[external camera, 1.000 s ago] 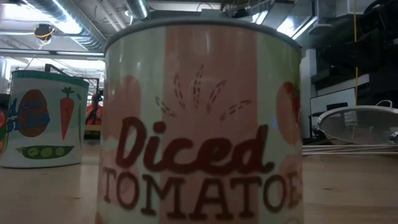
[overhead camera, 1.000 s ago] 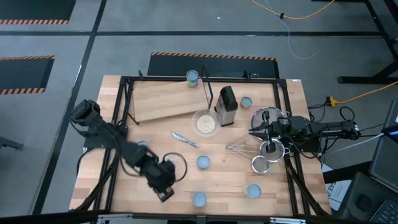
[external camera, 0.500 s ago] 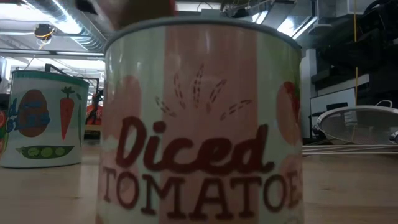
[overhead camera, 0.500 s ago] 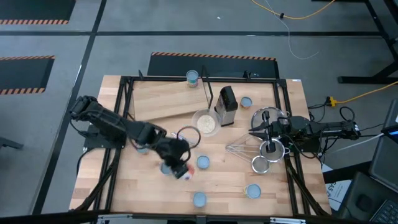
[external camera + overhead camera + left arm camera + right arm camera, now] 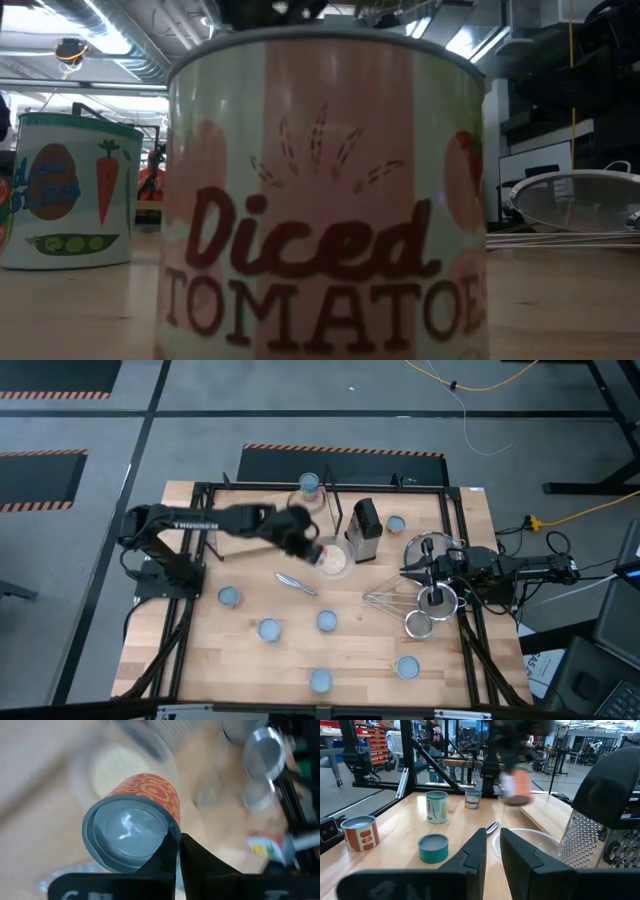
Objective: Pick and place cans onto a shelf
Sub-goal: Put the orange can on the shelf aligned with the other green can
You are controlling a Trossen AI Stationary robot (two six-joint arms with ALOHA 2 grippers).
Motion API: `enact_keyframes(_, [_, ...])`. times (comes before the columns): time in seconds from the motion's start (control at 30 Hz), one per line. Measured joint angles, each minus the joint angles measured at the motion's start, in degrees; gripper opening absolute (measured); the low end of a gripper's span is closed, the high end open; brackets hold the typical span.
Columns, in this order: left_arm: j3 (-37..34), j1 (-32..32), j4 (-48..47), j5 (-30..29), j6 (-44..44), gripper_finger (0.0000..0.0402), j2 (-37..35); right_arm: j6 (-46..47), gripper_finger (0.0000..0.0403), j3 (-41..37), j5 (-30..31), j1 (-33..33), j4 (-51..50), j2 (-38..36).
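Note:
My left gripper (image 5: 312, 548) is shut on a can with an orange-red swirl label and a grey top (image 5: 132, 827). It holds the can in the air by the whitish bowl (image 5: 332, 560), just off the near right corner of the pale wood shelf (image 5: 265, 520). The carried can also shows in the right wrist view (image 5: 517, 785). One can (image 5: 308, 482) stands at the shelf's far edge. Several more cans stand on the tabletop, among them three (image 5: 229, 596) (image 5: 268, 630) (image 5: 326, 620). My right gripper (image 5: 492, 840) waits at the table's right side over the strainers, its fingers a narrow gap apart and empty. My left gripper holds the can at the edge of its top rim (image 5: 169, 829), with its two fingers (image 5: 167, 857) nearly closed together there. The fingers themselves hide the exact place of contact. The can is lifted clear of the table and tilted, its grey top turned toward the wrist.
A metal grater (image 5: 365, 530) stands right of the bowl. Round strainers (image 5: 432, 600) and a whisk (image 5: 385, 598) lie at the right, and a small utensil (image 5: 297, 582) lies mid-table. More cans (image 5: 396, 524) stand near the front (image 5: 319, 680) (image 5: 406, 666) and by the grater. A tomato can (image 5: 325, 190) fills the low view.
My left gripper has swung from the near left part of the table toward the far edge and the right. It has carried the orange-labelled can clear of the table, over to the bowl beside the shelf.

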Motion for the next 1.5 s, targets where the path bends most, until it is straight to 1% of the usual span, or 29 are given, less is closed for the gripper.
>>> enact_keyframes(0.13, [0.0,7.26,0.02,1.64,5.29,0.0,0.0,0.0,0.0061,0.0,0.0,0.0,0.0,0.0])
enact_keyframes(0.23, [0.0,11.28,0.02,2.11,6.45,0.0,0.0,0.0,0.0061,0.0,0.0,0.0,0.0,-0.01])
enact_keyframes(0.4, [0.15,15.74,-0.05,2.71,6.48,0.0,0.03,0.0,0.0061,0.0,0.0,0.0,0.0,0.0])
enact_keyframes(0.47, [1.25,16.82,-0.13,3.16,6.49,0.0,0.34,0.0,0.0061,0.0,0.0,-0.01,0.0,-0.01])
enact_keyframes(0.57, [3.29,17.86,0.26,3.15,8.2,0.0,1.45,0.02,0.0061,0.0,0.0,0.01,0.0,0.01])
enact_keyframes(0.7, [3.85,18.99,-0.56,3.09,9.42,0.0,3.4,0.01,0.0061,0.0,0.0,0.0,0.0,0.0])
enact_keyframes(0.9, [3.8,19.44,-10.29,2.75,9.49,0.0,7.19,0.0,0.0061,0.0,0.0,0.0,0.0,-0.01])
enact_keyframes(0.97, [3.74,19.42,-11.0,1.63,9.49,0.0001,7.96,0.0,0.0061,0.0,0.0,-0.01,0.0,0.01])
enact_keyframes(1.1, [3.74,19.44,-11.51,-0.43,9.49,0.0004,8.52,0.0,0.0061,0.0,0.0,-0.01,-0.02,0.01])
enact_keyframes(1.23, [3.76,19.44,-12.51,-1.21,9.44,0.0004,8.52,0.01,0.0061,0.0,0.0,-0.01,-0.02,0.0])
enact_keyframes(1.4, [3.76,19.44,-15.89,-1.45,9.06,0.0005,8.52,0.0,0.0061,0.0,0.0,0.01,-0.02,-0.01])
enact_keyframes(1.5, [3.76,19.42,-18.23,-2.69,9.06,0.0007,8.52,0.02,0.0061,0.0,0.0,-0.01,-0.02,0.01])
